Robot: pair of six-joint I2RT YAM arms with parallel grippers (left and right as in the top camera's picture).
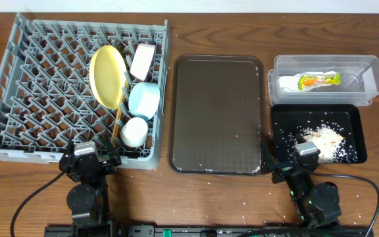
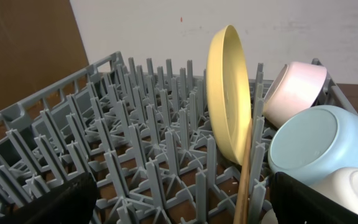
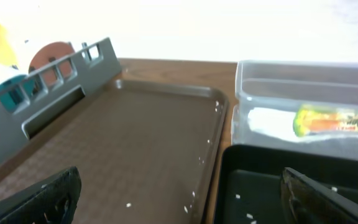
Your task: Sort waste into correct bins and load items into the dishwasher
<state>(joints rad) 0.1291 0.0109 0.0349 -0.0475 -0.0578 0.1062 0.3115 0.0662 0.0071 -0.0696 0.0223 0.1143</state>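
Observation:
The grey dish rack (image 1: 31, 85) holds the yellow plate (image 1: 106, 76) on edge, a white bowl (image 1: 142, 61), the light blue bowl (image 1: 144, 100), a small pale cup (image 1: 135, 131) and chopsticks (image 1: 116, 125). The printed wrapper (image 1: 319, 81) lies in the clear tub (image 1: 367, 66). Rice scraps (image 1: 324, 139) lie in the black tray (image 1: 351, 118). My left gripper (image 1: 89, 160) is open and empty at the rack's near edge; the left wrist view shows the plate (image 2: 227, 93) and blue bowl (image 2: 309, 146). My right gripper (image 1: 296, 164) is open and empty at the black tray's near left corner (image 3: 253, 180).
The dark brown serving tray (image 1: 217, 115) lies between rack and bins, with a few rice grains on it (image 3: 135, 143). More grains are scattered on the wooden table (image 1: 242, 204) near the front edge.

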